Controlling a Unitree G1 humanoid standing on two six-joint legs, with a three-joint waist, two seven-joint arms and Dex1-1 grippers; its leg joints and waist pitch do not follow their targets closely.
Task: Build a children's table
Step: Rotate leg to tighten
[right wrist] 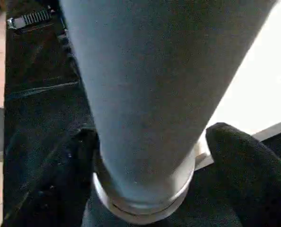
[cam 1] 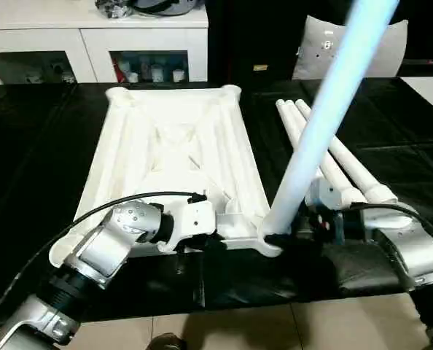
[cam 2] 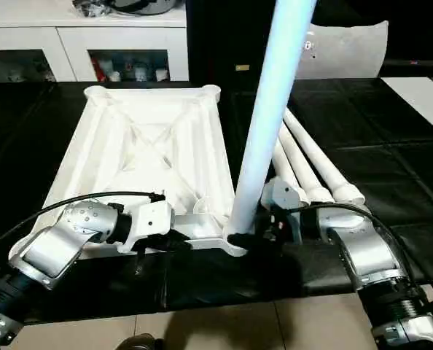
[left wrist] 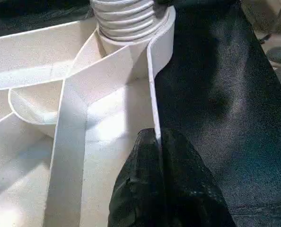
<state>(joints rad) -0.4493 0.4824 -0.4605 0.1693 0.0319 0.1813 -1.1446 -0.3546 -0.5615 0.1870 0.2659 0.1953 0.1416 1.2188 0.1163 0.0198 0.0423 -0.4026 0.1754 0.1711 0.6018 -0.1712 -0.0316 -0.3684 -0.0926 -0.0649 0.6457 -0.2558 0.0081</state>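
The top point(cam 1: 165, 153) lies underside-up on the surface point(cam 1: 34, 146). First leg point(cam 2: 264, 117) stands in its near corner socket, right claw point(right wrist: 145, 161) gripping it; left claw point(left wrist: 162, 184) pinches the rim. Three legs point(cam 2: 311, 164) remain beside it.

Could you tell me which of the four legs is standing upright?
The leg in the right gripper, seated at the top's near-right corner; the other three lie flat.

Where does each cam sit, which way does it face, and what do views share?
Left eye: head, forward-down at tabletop; both forearms show.
Right eye: same, offset; standing leg, three loose legs.
Left wrist: along left gripper, pinching the tabletop rim.
Right wrist: along right gripper, around the leg base.
Shared: both wrists see that leg's corner socket.
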